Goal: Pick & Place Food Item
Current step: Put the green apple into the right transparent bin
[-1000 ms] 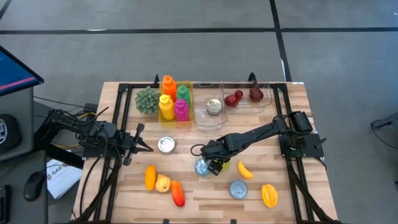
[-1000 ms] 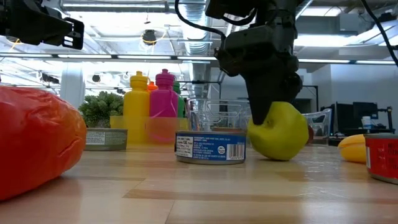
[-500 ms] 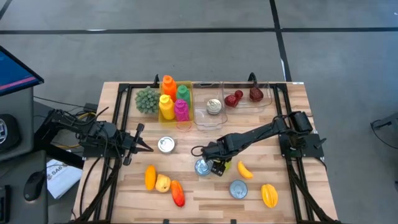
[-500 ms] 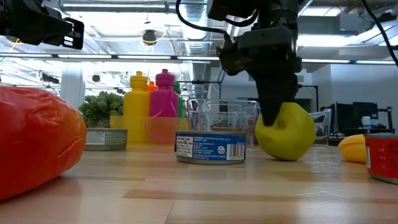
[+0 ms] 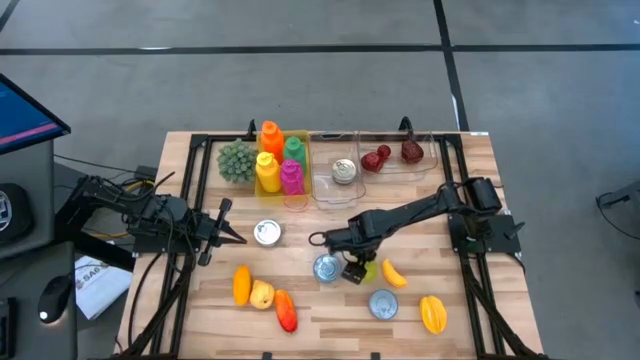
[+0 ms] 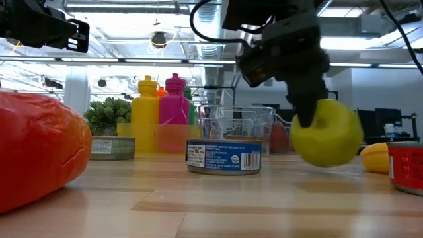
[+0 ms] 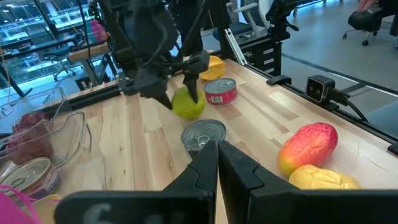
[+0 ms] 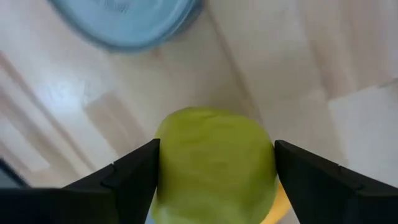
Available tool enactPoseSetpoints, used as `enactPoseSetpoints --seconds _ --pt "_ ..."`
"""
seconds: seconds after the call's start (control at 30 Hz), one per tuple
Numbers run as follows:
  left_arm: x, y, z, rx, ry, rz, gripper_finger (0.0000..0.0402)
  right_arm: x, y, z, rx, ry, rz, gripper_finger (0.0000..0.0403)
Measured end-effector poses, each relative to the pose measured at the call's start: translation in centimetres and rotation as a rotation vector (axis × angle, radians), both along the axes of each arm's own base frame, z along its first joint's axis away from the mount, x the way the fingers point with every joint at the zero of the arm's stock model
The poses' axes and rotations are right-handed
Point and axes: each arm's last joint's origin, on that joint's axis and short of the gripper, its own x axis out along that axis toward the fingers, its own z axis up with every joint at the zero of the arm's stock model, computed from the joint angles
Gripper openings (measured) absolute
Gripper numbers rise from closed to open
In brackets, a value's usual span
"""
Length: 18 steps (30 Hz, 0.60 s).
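Our right hand (image 5: 357,268) grips the round green apple (image 6: 326,133), no long axis, above the worktop (image 5: 320,310).

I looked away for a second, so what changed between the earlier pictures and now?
The right gripper, already closed on the green apple, moved it a little away from the blue-labelled can. The left gripper, shut, and everything else stayed put.

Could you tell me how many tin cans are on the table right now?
4: one in the clear bin, one before the left gripper, one beside the right gripper, one near the front edge.
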Motion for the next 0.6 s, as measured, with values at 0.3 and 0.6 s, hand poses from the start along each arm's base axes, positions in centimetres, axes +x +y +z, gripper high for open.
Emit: enactPoseSetpoints --seconds 0.3,0.6 --pt "0.0 0.0 0.0 0.0 0.0 0.0 0.0002 0.0 -1.3 0.2 -0.026 0.014 -0.042 0.0291" --pt "0.0 0.0 0.0 0.0 0.0 0.0 0.0002 -0.9 -3.9 2.8 -0.081 -0.022 -0.07 0.029"
